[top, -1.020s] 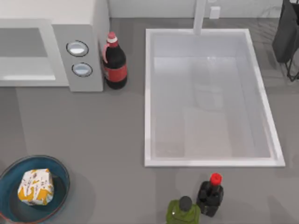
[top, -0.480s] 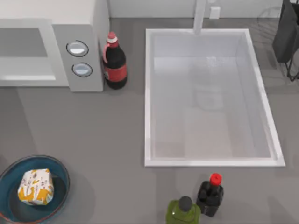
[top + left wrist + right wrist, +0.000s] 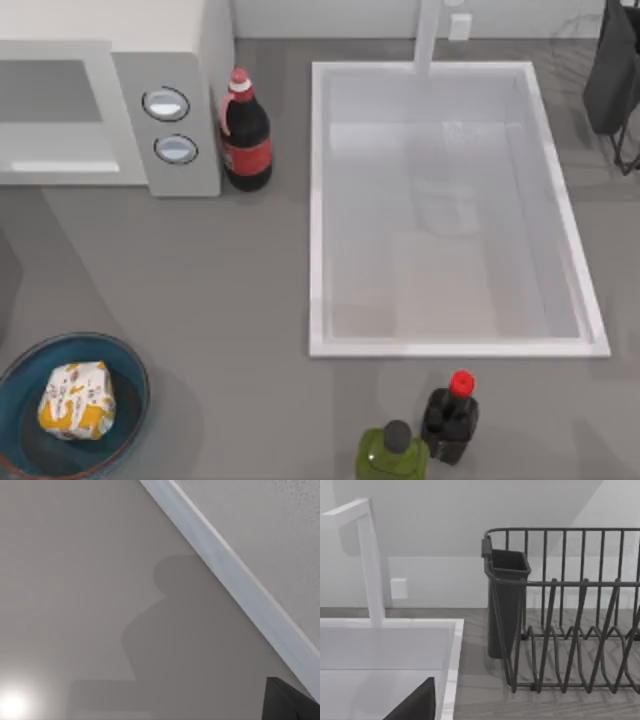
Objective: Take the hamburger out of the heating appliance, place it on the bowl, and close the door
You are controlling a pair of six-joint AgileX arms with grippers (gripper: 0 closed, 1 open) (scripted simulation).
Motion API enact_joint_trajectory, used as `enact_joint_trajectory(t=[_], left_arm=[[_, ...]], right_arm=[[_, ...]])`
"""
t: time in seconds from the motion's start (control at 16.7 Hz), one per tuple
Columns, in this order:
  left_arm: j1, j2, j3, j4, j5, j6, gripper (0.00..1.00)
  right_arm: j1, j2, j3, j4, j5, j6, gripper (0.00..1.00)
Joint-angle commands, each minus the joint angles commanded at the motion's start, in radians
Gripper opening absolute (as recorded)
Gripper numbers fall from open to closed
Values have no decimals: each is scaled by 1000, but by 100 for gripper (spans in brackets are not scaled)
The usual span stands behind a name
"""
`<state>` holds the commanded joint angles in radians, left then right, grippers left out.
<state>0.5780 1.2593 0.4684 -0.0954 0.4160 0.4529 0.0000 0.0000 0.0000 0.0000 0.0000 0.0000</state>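
The hamburger (image 3: pixel 76 400), a white-wrapped bundle with orange patches, lies in the blue-teal bowl (image 3: pixel 20 440) at the table's front left corner. The heating appliance (image 3: pixel 180 100), a light-grey microwave with two round knobs, stands at the back left. Its door (image 3: pixel 50 95) stands open, the cavity showing at the front. A pale bar (image 3: pixel 235 575) crosses a grey surface close up in the left wrist view, with a speckled patch beside it. A dark piece of my left gripper (image 3: pixel 292 700) and one of my right gripper (image 3: pixel 415 705) show.
A cola bottle (image 3: pixel 245 135) stands right of the microwave. The white sink (image 3: pixel 318 200) fills the middle right, its faucet (image 3: pixel 370 560) at the back. A dark dish rack (image 3: pixel 570 615) stands at the back right. A green bottle (image 3: pixel 392 452) and a dark red-capped bottle (image 3: pixel 450 418) stand at the front.
A shadow at the table's left edge has slid forward and darkened. The bright strip on the microwave's cavity floor has shortened. Hamburger, bowl and bottles have not moved.
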Motion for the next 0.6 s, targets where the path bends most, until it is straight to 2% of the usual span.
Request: enact_joint_trajectory(t=[0.3,0.42,0.6], left_arm=[[-4,-2,28,5,-38,-4,0],[-60,-26,12,5,-81,-50,0],[-219,-84,-24,6,-181,-157,0]], right_arm=[[0,0,0,0,0,0,100],[0,0,0,0,0,0,100],[0,0,0,0,0,0,100]])
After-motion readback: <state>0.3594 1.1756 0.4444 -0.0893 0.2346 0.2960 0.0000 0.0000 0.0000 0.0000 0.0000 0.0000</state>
